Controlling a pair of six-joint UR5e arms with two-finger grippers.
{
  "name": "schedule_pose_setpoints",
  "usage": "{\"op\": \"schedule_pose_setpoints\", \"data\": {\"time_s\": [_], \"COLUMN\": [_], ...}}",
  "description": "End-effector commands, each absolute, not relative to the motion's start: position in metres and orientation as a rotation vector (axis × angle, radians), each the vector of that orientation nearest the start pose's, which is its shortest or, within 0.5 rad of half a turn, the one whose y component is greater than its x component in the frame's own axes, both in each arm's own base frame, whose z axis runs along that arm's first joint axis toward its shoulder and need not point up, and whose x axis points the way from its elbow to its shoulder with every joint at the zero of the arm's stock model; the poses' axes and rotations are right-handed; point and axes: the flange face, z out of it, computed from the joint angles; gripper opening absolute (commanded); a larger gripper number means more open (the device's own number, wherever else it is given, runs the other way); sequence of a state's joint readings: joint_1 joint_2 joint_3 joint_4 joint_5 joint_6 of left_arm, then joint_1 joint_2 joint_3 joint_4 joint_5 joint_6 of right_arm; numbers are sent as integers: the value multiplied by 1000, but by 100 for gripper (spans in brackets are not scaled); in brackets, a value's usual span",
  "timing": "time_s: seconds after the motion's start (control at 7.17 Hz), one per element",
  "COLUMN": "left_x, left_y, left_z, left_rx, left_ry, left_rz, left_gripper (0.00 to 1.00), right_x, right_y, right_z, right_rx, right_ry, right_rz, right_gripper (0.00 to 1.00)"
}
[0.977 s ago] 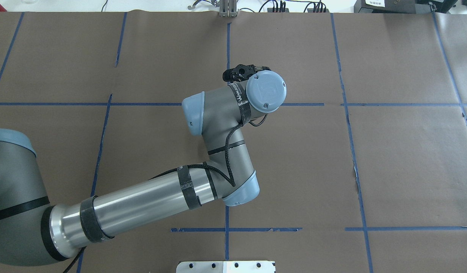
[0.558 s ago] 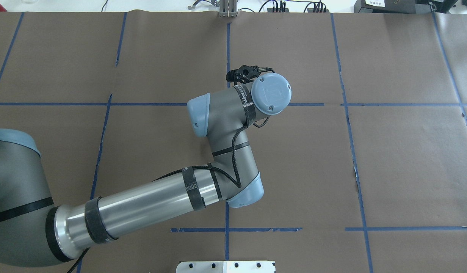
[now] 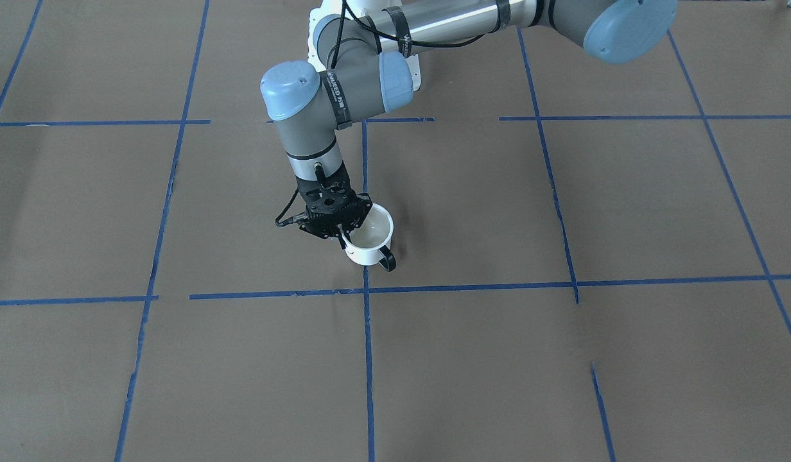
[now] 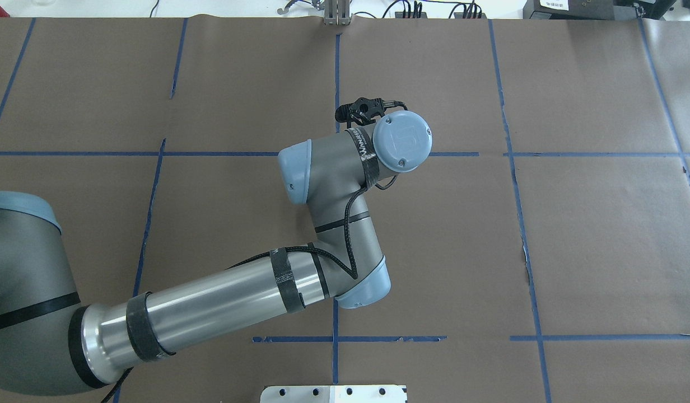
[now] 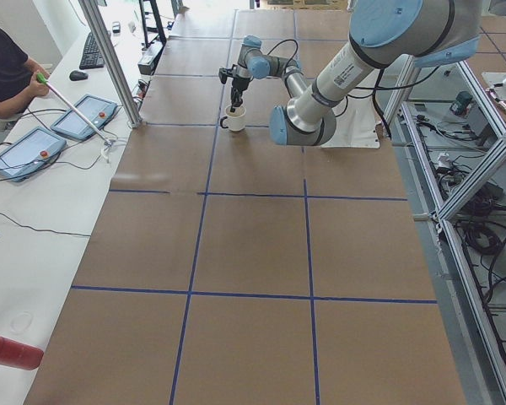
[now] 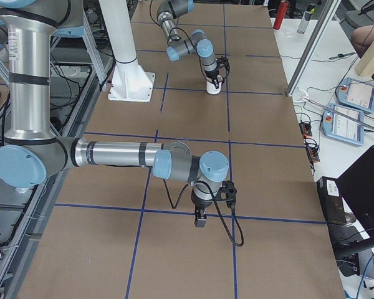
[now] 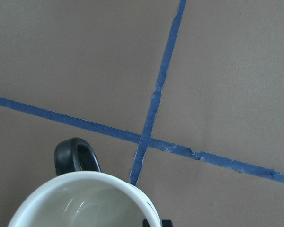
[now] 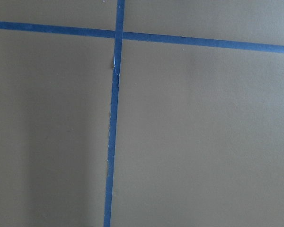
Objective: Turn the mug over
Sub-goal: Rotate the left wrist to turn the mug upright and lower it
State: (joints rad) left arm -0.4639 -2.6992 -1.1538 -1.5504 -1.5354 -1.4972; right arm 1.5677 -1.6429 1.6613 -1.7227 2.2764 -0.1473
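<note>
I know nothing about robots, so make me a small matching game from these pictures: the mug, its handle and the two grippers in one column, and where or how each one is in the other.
Things:
1. mug
2. handle
3. left gripper
4. right gripper

Descriptions:
A. a black loop
B. down at the mug's rim
C. white, standing upright, mouth up
D. far from the mug, over brown paper beside a blue tape line

Pairs: 1-C, 2-A, 3-B, 4-D.
</note>
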Motion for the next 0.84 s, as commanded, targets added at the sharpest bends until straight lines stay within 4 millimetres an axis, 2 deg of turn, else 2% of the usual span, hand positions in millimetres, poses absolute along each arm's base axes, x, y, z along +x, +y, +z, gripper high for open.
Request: {"op": "schedule_pose_setpoints", "data": {"time_s": [0.0,0.14,0.28,0.42,0.56,0.7], "left_x": [674,674,673,672,668,656], "left_y": [-488,-488,-488,-489,-487,-481], "left_z": [107,107,106,107,107,106], "left_rx": [216,216,216,221,224,232], "left_ry": [652,652,655,655,662,685], "left_rz": [-385,-385,-385,-381,-378,-372], "left_gripper": [10,15,38,99,100,100], "right_x": [67,67,67,67,67,67], "right_y": [-450,-450,-450,-450,-450,-450], "right_z": [668,668,668,668,668,668], "right_rx": [-77,-77,-77,-77,-77,-77], "right_ry": [-712,-712,-712,-712,-712,-712], "right_rz": [-97,-97,-97,-97,-97,-97], "right_gripper": [100,100,100,100,100,100]}}
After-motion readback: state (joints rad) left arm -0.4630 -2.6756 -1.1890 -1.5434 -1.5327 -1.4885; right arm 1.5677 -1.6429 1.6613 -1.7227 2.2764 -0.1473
